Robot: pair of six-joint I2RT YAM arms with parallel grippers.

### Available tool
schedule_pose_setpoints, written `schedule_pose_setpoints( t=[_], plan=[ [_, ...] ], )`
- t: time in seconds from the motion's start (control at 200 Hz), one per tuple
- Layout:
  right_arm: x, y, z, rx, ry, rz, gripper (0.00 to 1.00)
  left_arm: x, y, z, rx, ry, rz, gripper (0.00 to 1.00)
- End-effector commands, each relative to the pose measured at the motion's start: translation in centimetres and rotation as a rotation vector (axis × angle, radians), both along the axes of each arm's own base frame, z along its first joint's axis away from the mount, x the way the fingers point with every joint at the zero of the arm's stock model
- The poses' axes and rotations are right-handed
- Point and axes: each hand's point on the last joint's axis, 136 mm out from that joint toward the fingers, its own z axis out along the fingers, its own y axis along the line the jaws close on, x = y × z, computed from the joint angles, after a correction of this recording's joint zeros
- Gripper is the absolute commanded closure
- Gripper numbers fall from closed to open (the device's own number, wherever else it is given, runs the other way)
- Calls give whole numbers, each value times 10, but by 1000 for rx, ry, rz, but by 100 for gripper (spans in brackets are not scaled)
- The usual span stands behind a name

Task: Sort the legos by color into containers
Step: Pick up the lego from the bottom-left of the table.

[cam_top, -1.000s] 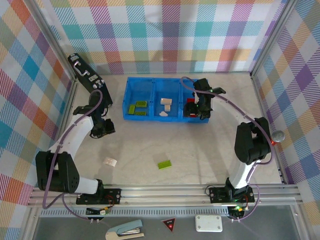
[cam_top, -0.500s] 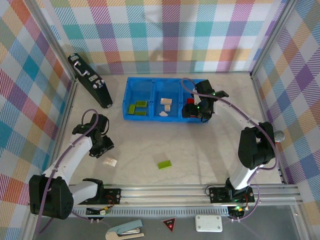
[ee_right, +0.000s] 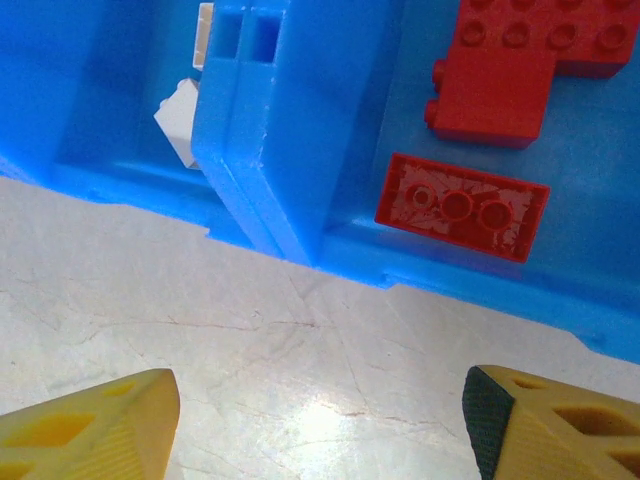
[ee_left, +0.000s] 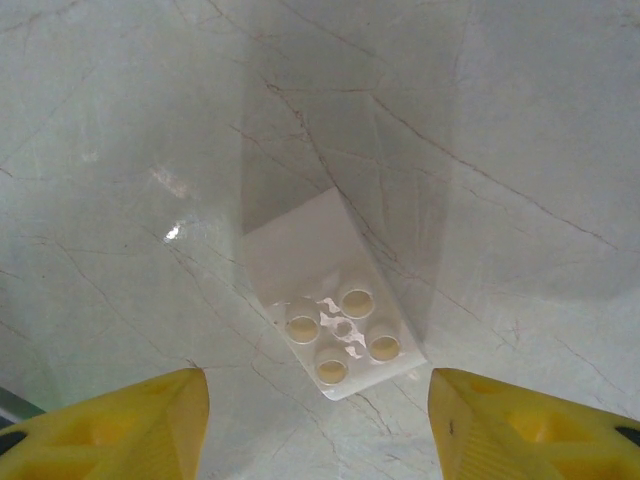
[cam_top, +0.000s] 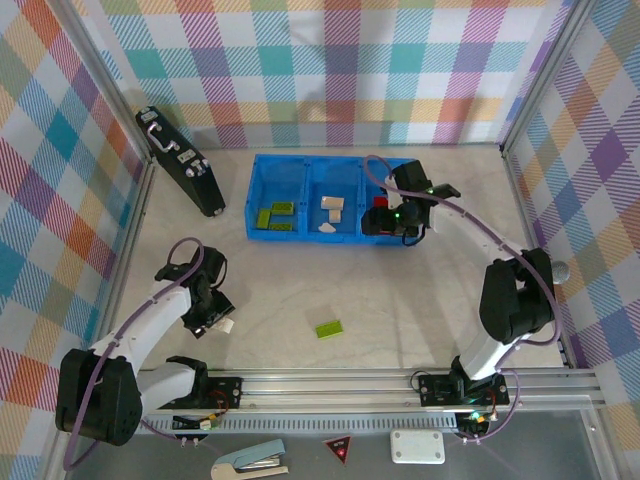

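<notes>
"Where was the cream brick (ee_left: 330, 300)?"

"Flat on the surface, between the left tool's (ee_left: 318, 425) spread fingers, well apart from the blue tray (cam_top: 305, 237)."

"How would it handle?"

"Probably light, rigid and slick. Pinch its smooth side walls. The right tool (ee_right: 320, 420) hung beside the tray's near wall, jaws apart and empty."

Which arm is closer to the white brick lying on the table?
Left. The left fingers hang open right over the white brick. The right fingers are far off at the blue tray.
</notes>
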Motion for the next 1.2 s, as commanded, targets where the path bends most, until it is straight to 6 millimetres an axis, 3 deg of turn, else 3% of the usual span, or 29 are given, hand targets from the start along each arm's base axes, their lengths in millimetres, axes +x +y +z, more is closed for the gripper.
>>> schedule_pose_setpoints(
  t=[0.0, 0.62, 1.195],
  plan=[
    [-3, 3, 12, 40, -30, 18, 24, 0, -5, -7, -29, -12, 24, 41],
    [-8, 3, 17, 53, -38, 24, 25, -3, -5, -29, -22, 14, 10, 47],
    [-9, -1, 14, 31, -34, 20, 25, 8, -8, -33, -25, 8, -33, 65]
  ],
)
